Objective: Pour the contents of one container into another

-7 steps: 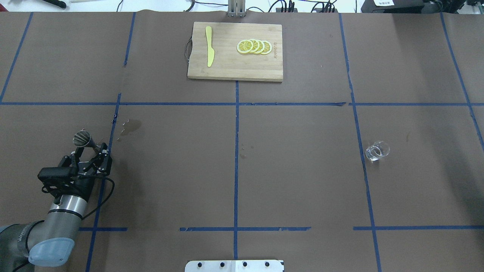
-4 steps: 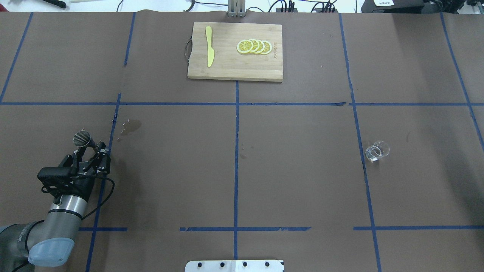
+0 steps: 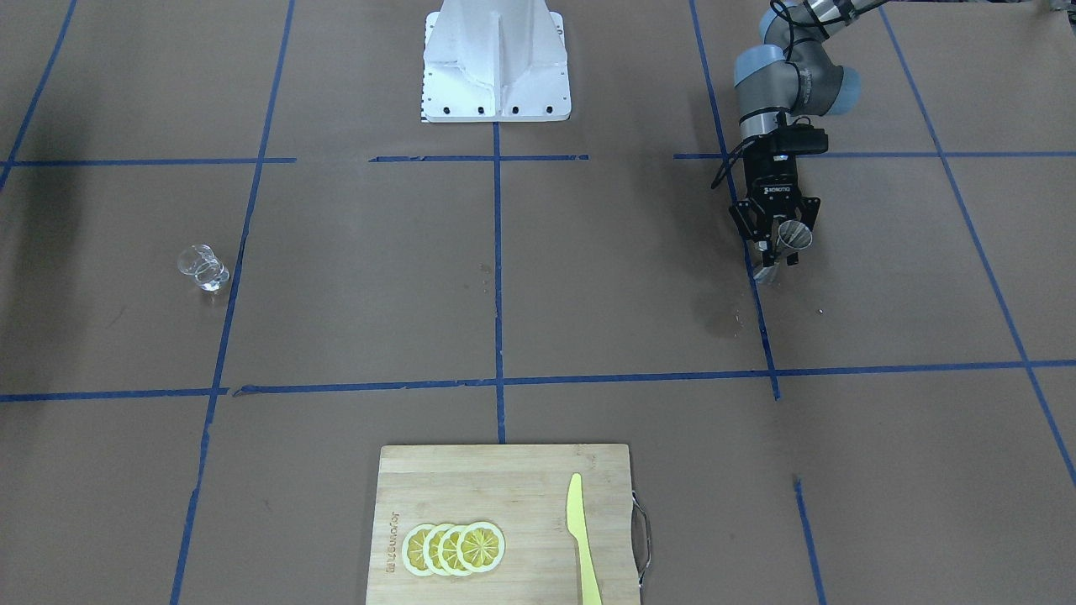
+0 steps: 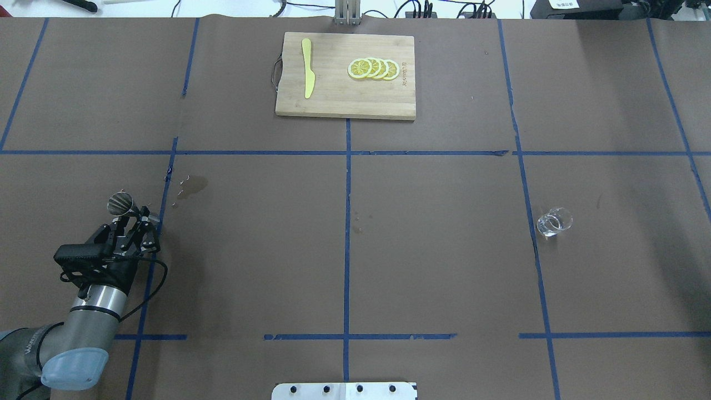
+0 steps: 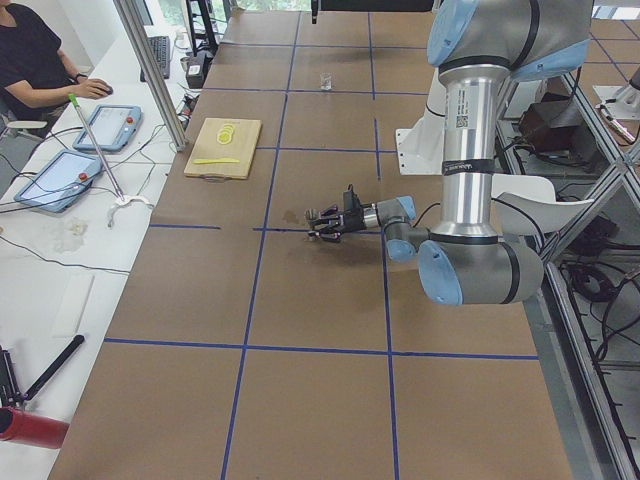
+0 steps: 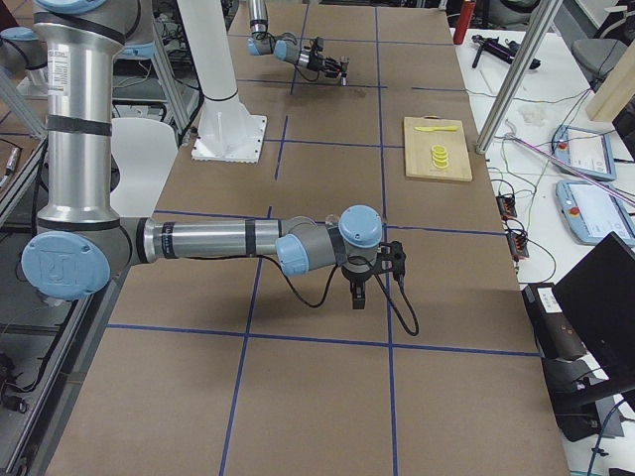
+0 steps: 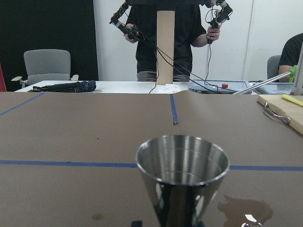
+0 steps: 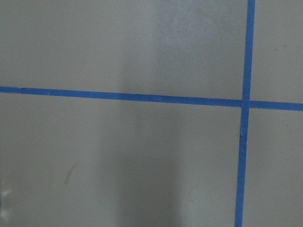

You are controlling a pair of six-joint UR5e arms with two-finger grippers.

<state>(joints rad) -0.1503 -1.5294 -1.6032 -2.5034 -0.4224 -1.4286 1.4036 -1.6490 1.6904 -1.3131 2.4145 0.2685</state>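
The steel hourglass-shaped jigger stands upright at the table's near left, and my left gripper is closing on its narrow waist. The front-facing view has the jigger between the left gripper fingers. In the left wrist view the jigger fills the centre, mouth up. The clear glass measuring cup stands alone far off on the right, also seen as the cup. My right gripper points down at bare table near the cup's side; I cannot tell its state.
A wet stain lies just beyond the jigger. A wooden cutting board at the far middle carries lemon slices and a yellow knife. The robot's base plate sits at the near edge. People stand past the far edge.
My left gripper has hardly moved, its fingers narrower around the jigger, whose mouth looks a little smaller and lower. The glass cup has not moved.
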